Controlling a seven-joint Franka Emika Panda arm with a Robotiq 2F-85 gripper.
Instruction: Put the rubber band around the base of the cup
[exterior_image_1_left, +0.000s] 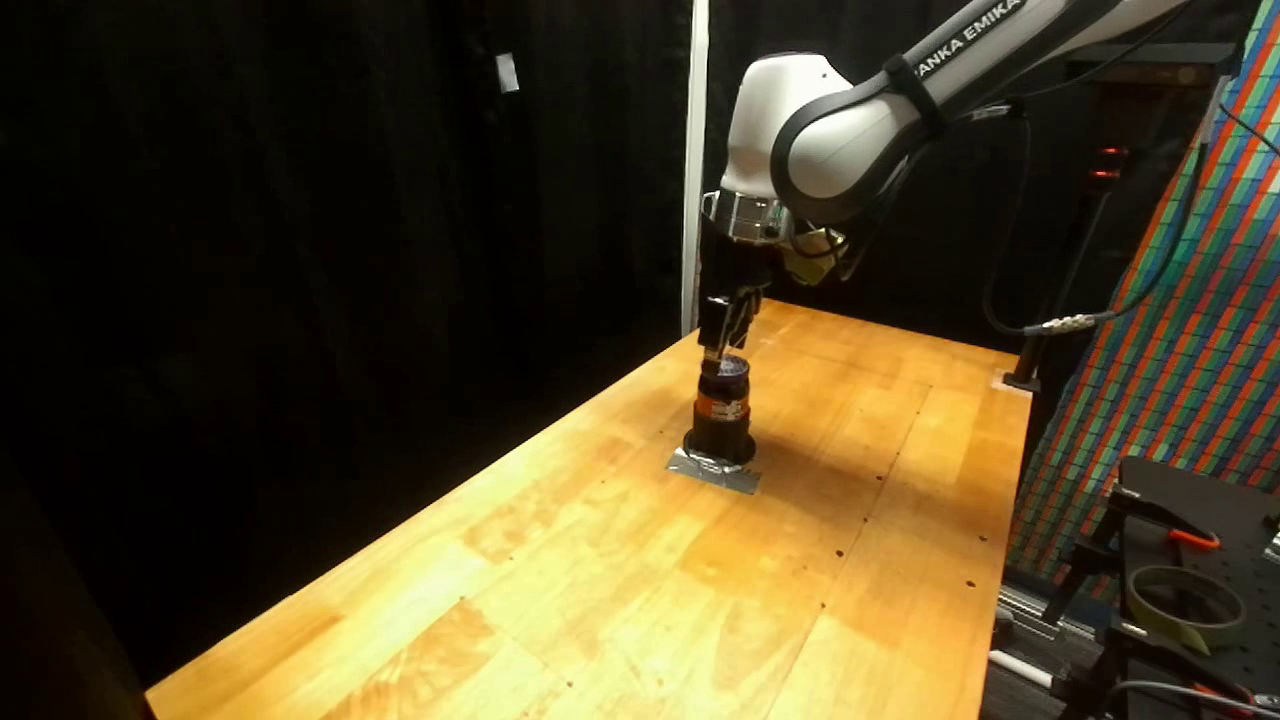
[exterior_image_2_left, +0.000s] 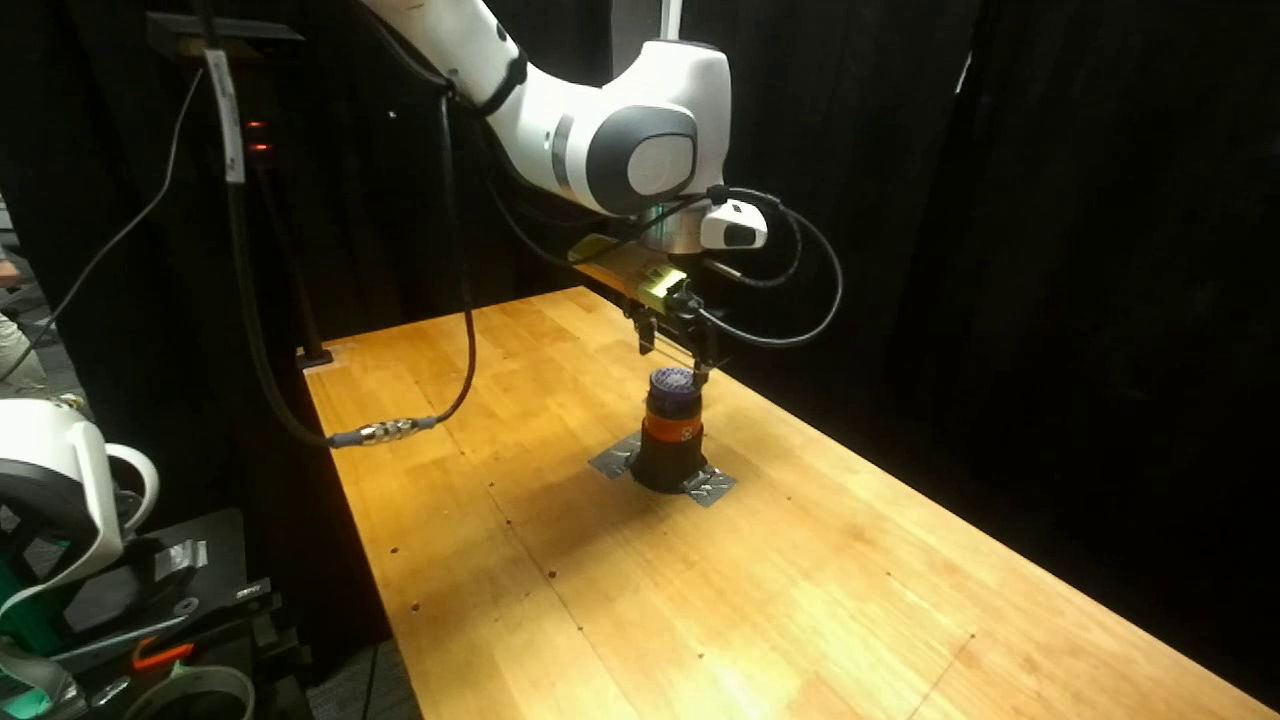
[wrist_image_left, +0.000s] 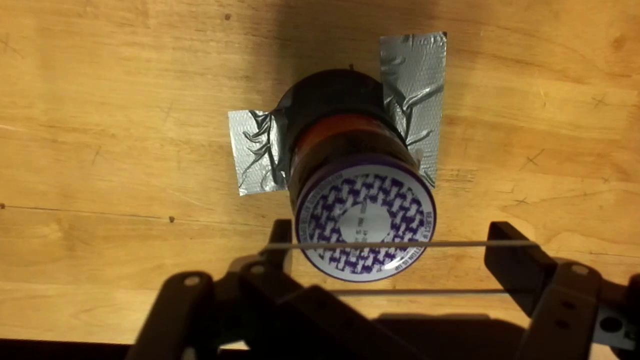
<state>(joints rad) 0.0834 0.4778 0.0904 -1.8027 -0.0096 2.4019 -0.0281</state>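
Observation:
The cup is a dark brown cylinder with an orange band. It stands upright on the table in both exterior views (exterior_image_1_left: 722, 408) (exterior_image_2_left: 672, 432) and in the wrist view (wrist_image_left: 345, 132). Its top (wrist_image_left: 365, 222) is a white lid with a purple pattern. My gripper (wrist_image_left: 392, 245) is open just above the cup's top, also in both exterior views (exterior_image_1_left: 726, 350) (exterior_image_2_left: 676, 358). The rubber band (wrist_image_left: 461, 243) is stretched between its two fingers as two strands. One strand crosses over the lid; the other runs past it. The left finger appears close beside the lid; contact cannot be told.
Silver tape strips (wrist_image_left: 416, 75) (exterior_image_2_left: 712, 486) fix the cup's flared black foot to the wooden table (exterior_image_1_left: 600, 600). Dark curtains (exterior_image_1_left: 350, 250) hang along one long table edge. A side cart with a tape roll (exterior_image_1_left: 1185, 605) stands beyond the opposite edge.

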